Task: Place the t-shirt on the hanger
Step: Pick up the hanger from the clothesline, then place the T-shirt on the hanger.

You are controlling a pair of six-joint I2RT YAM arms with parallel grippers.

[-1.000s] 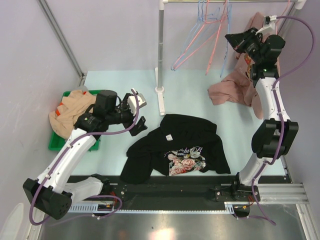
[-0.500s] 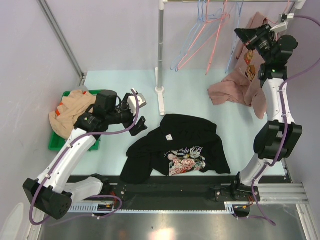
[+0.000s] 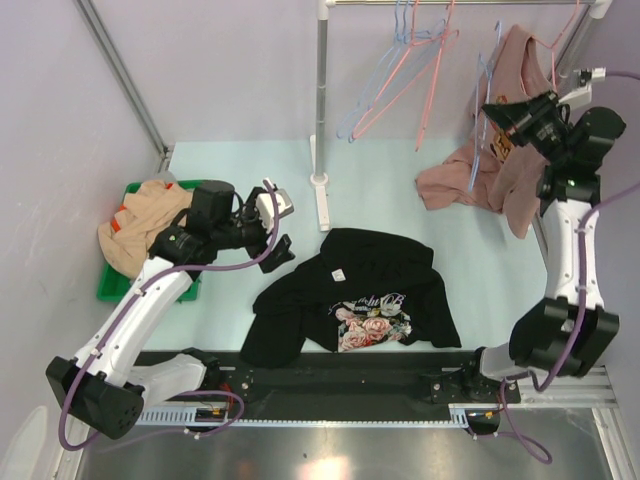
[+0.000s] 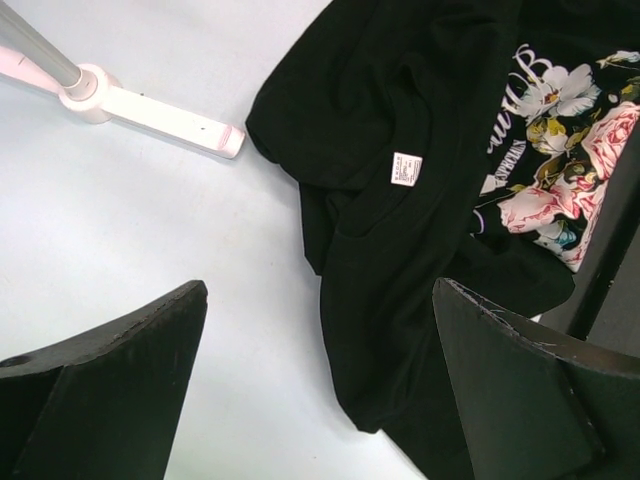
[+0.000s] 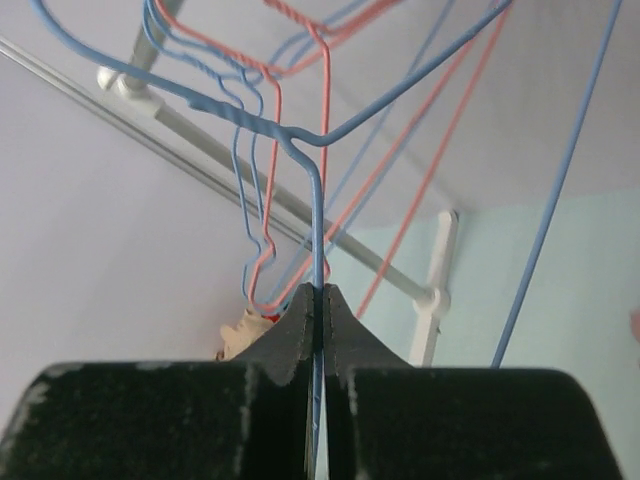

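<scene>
**Hanger in the grip, t-shirt flat on the table**

The step in hand is fetching the hanger [image 3: 478,130]. The right gripper [image 3: 489,108] is clamped tight on its thin blue wire just under the neck, and the right wrist view shows the jaws pressed together on that wire [image 5: 317,210]. The hanger hangs in front of the pink shirt [image 3: 455,182], near the pink hangers [image 3: 432,75]. Whether its hook is off the rail [image 3: 450,3] I cannot tell.

The t-shirt [image 3: 350,290] lies crumpled on the table between the 2 arms, rose print up and neck label showing [image 4: 405,168]. The left gripper [image 3: 284,228] hovers just beside its collar with its jaws spread wide, holding nothing.

The next move likely calls for bringing the hanger down to the shirt while the left gripper lifts the collar open.

Compared with 1 second ago, the right arm has swung right, carrying the hanger away from the others. The left arm and t-shirt are unchanged
</scene>
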